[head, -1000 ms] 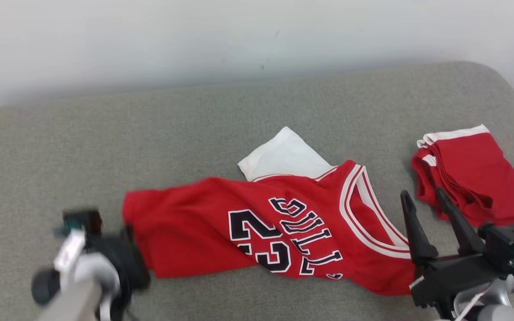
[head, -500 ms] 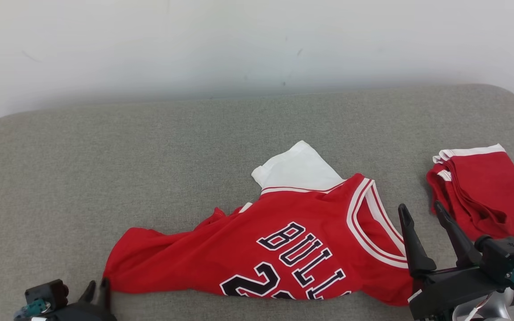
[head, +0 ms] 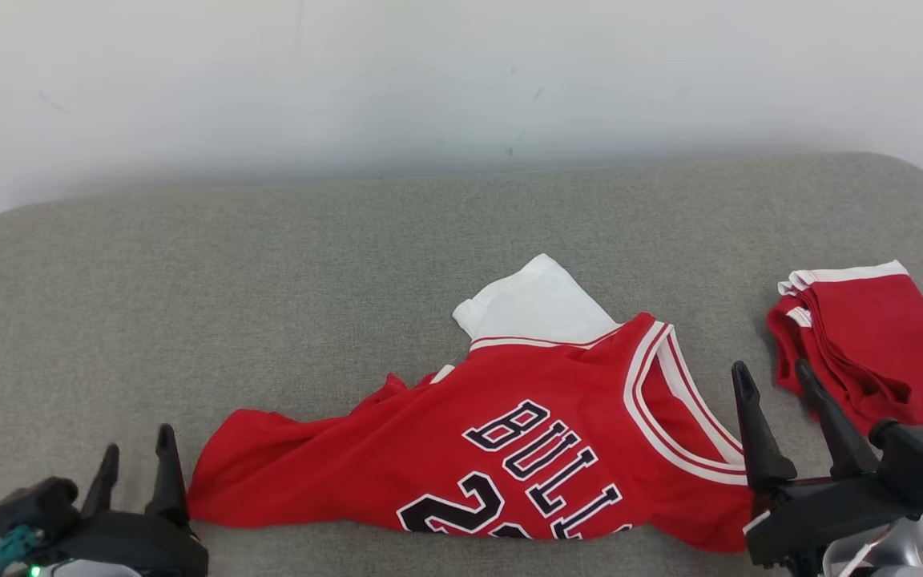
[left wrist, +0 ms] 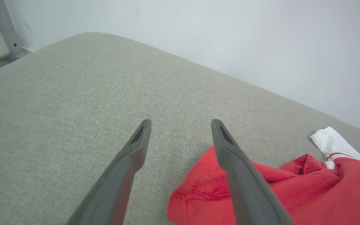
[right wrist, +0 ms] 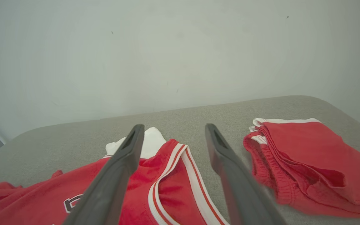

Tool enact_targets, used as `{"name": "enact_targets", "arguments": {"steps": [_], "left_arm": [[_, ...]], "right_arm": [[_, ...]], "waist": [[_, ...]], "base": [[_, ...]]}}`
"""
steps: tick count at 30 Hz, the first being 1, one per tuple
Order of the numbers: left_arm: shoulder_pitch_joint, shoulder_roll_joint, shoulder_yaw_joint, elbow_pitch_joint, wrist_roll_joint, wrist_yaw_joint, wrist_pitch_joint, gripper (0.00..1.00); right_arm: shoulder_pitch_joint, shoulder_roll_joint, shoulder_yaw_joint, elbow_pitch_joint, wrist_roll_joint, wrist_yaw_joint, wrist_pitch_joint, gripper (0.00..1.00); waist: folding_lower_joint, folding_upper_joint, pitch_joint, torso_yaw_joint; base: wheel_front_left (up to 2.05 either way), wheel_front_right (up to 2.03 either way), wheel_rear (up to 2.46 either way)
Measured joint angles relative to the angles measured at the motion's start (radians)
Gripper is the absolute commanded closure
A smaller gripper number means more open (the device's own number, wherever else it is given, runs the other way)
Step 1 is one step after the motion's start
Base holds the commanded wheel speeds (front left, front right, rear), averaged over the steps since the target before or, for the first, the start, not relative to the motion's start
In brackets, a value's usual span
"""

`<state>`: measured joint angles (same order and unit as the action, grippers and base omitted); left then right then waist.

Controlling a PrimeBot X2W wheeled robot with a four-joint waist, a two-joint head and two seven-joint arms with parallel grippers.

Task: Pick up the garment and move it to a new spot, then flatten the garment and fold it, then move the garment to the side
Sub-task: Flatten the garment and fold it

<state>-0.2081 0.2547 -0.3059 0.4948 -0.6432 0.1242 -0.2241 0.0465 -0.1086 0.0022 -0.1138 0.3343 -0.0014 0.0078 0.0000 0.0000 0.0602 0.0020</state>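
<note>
Fingers (head: 167, 477) on L gripper (head: 137, 443) & R gripper (head: 774, 370) both spread wide, empty. Red sleeveless basketball jersey (head: 461, 449) lies rumpled lower centre on grey fabric bench (head: 189, 304), btwn grippers. Folded red shorts (head: 870, 344) at right edge.

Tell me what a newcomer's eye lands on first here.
The red Bulls jersey lies crumpled across the near middle of the grey cushion, a white cloth poking out behind it. A folded red garment sits at the right. The left gripper and right gripper stand open at the jersey's two ends.
</note>
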Motion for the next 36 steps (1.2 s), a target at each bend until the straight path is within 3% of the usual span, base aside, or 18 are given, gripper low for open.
{"name": "enact_targets", "arguments": {"steps": [7,20,36], "left_arm": [[0.001,-0.029,0.073,-0.117,0.078,0.000,-0.025,0.00],[0.079,0.000,-0.030,-0.207,0.180,0.000,-0.025,0.00],[0.125,0.039,-0.057,-0.253,0.177,-0.017,0.048,0.00]], "right_arm": [[-0.061,0.025,0.001,0.047,0.036,0.000,-0.038,0.00],[-0.143,0.029,0.068,0.211,0.016,0.007,-0.043,0.00],[-0.131,0.031,0.057,0.296,0.018,-0.007,-0.024,0.00]], "waist": [[0.0000,0.0000,-0.020,0.013],[0.0000,-0.0001,-0.078,0.006],[0.0000,0.0000,-0.082,-0.005]], "base": [[0.00,0.00,0.00],[0.00,0.00,0.00],[0.00,0.00,0.00]]}}
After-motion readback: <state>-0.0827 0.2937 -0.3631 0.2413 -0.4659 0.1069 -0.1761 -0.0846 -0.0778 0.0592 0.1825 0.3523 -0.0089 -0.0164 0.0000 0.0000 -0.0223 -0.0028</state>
